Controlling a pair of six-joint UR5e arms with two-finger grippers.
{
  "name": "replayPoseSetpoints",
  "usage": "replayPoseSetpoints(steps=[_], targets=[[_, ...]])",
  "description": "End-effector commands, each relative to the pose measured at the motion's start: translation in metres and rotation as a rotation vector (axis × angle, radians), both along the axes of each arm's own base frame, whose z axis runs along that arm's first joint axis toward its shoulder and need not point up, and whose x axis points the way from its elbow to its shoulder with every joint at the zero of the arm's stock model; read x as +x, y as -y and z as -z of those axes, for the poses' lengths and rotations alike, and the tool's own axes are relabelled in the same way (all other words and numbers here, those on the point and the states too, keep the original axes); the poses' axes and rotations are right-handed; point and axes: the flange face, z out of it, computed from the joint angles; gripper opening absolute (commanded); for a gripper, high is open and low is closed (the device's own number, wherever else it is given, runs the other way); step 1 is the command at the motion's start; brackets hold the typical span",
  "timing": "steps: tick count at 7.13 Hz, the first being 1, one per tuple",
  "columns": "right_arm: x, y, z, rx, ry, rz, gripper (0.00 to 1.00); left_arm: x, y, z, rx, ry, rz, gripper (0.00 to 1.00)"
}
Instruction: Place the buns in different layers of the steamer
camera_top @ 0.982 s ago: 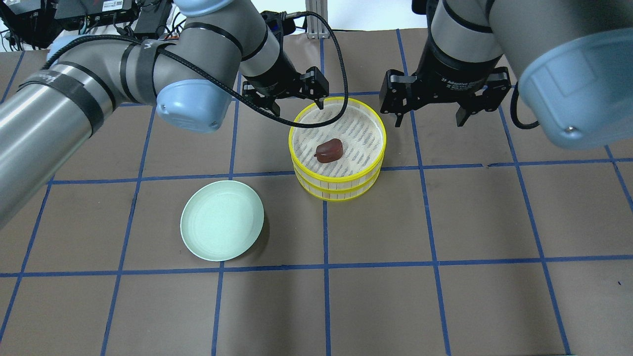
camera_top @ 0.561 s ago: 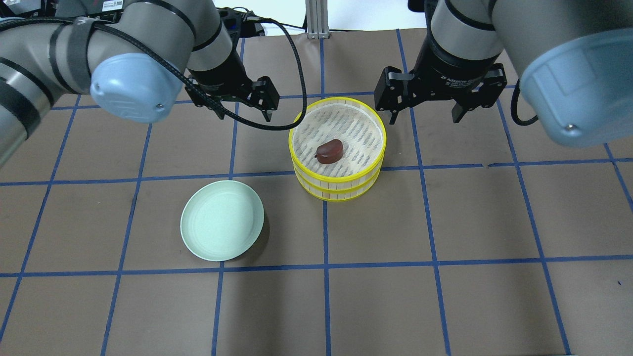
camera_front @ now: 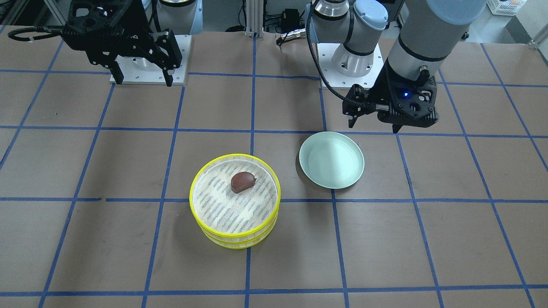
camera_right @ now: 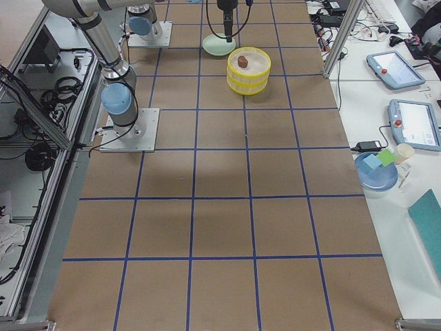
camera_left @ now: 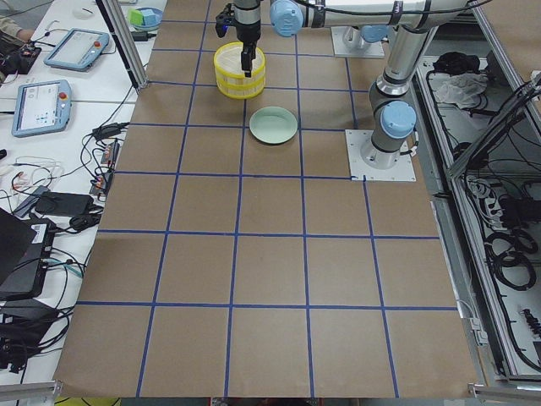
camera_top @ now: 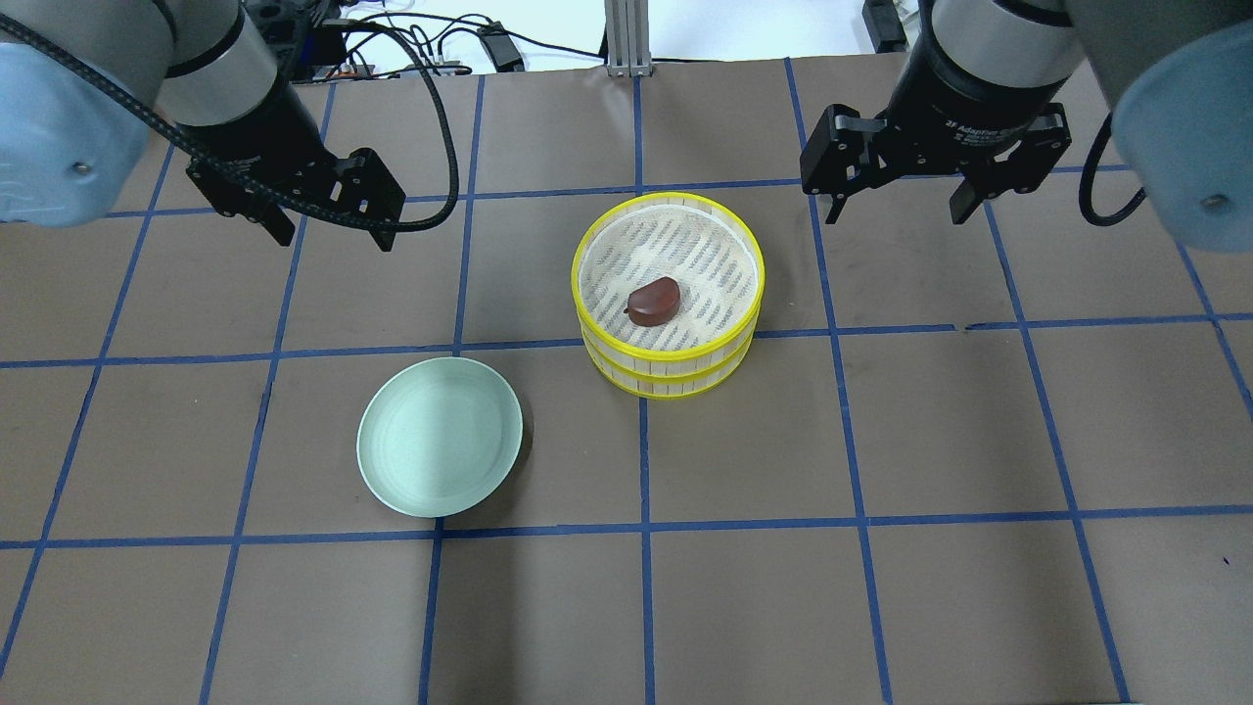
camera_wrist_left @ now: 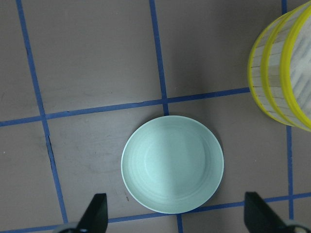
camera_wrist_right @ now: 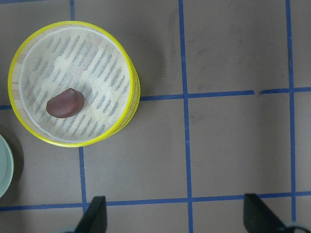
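The steamer [camera_top: 669, 354] is a stack of yellow-rimmed trays at the table's middle. It also shows in the front view [camera_front: 235, 239] and the right wrist view [camera_wrist_right: 97, 63]. The dark reddish-brown bun [camera_top: 654, 301] lies on the top tray's mesh, also seen in the front view [camera_front: 243, 181] and the right wrist view [camera_wrist_right: 65, 103]. The cream-white bun is hidden or out of view. My left gripper [camera_top: 333, 233] is open and empty, high and left of the steamer, behind the pale green plate [camera_top: 440, 436]. My right gripper [camera_top: 899, 211] is open and empty, right of the steamer's back edge.
The plate is empty and shows in the left wrist view [camera_wrist_left: 172, 164], with the steamer's wall [camera_wrist_left: 277, 73] at that view's right edge. The brown table cover carries a blue tape grid. Tablets and cables lie on side benches beyond the table's far edge.
My left gripper has moved left, from the steamer's back rim to well clear of it. My right gripper has shifted slightly right and back. The bun and steamer have not moved.
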Motion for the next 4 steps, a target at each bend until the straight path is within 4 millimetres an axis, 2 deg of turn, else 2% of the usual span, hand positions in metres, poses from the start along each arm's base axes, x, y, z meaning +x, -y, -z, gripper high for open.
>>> replayPoseSetpoints(steps=[1, 2, 4], targets=[[-0.001, -0.001, 0.0, 0.002, -0.001, -0.001, 1.0, 0.007, -0.014, -0.03, -0.048, 0.0, -0.022, 1.0], [0.0, -0.002, -0.001, 0.001, -0.001, -0.004, 1.0, 0.004, -0.022, -0.047, -0.083, 0.006, -0.016, 1.0], [-0.001, -0.002, -0.002, -0.001, -0.001, -0.003, 1.0, 0.001, -0.031, -0.05, -0.076, 0.004, -0.015, 1.0]])
